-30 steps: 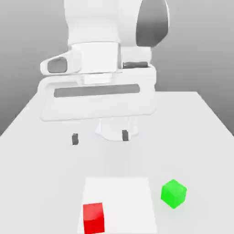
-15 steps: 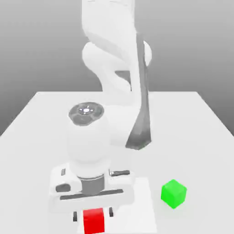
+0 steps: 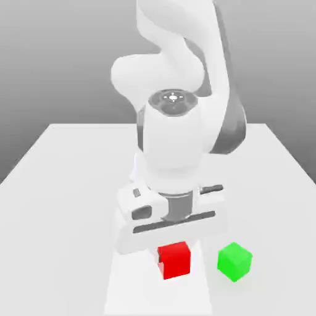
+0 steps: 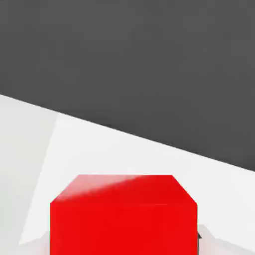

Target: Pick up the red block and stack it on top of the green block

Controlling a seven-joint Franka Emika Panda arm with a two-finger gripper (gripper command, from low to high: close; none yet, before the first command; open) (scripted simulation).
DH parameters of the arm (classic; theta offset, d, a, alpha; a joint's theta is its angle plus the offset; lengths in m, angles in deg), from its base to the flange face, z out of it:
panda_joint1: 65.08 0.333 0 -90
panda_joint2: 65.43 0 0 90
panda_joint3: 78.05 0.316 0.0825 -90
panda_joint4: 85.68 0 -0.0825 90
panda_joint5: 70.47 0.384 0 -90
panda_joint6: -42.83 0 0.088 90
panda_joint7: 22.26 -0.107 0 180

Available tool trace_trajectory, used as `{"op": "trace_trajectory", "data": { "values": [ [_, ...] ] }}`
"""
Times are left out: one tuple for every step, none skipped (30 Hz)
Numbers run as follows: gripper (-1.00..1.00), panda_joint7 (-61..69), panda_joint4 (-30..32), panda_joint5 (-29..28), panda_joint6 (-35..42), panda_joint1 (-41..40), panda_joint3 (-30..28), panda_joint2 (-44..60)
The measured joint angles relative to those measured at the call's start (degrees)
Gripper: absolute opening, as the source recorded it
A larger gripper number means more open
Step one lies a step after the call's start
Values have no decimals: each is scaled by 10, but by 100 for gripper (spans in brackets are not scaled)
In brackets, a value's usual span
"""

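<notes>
Red block (image 4: 123,216) cut off at hand view's edge; its top (image 3: 173,247) plainly visible.

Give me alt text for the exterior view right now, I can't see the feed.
The white arm's hand sits directly over the red block, which appears just under it, near the front of the white table. The green block rests on the table at the exterior view's right of the red one, apart from it.

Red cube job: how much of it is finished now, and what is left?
Looks done: the small matte red cube sits directly under the arm's hand, apparently lifted off the white table. In hand: carrying it towards the small matte green cube, at the exterior view's right. Left: placing it on top and releasing.
</notes>
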Motion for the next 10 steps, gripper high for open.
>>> {"op": "trace_trajectory", "data": {
  "values": [
    [-100, -12, 17, -6, 0, 41, 19, -18],
    [-100, -20, 26, -11, -10, 97, 21, -16],
    [-100, -24, 29, -14, -25, 126, 8, -5],
    [-100, -25, 31, -14, -43, 94, -9, 11],
    [-100, -26, 31, -15, -61, 88, -14, 29],
    [-100, -27, 31, -15, -81, 85, -16, 48],
    [100, -28, 30, -16, -97, 84, -17, 65],
    [100, -28, 30, -16, -97, 84, -17, 65],
    [100, -28, 30, -16, -97, 84, -17, 65],
    [100, -28, 30, -16, -97, 84, -17, 65]
  ]
}}
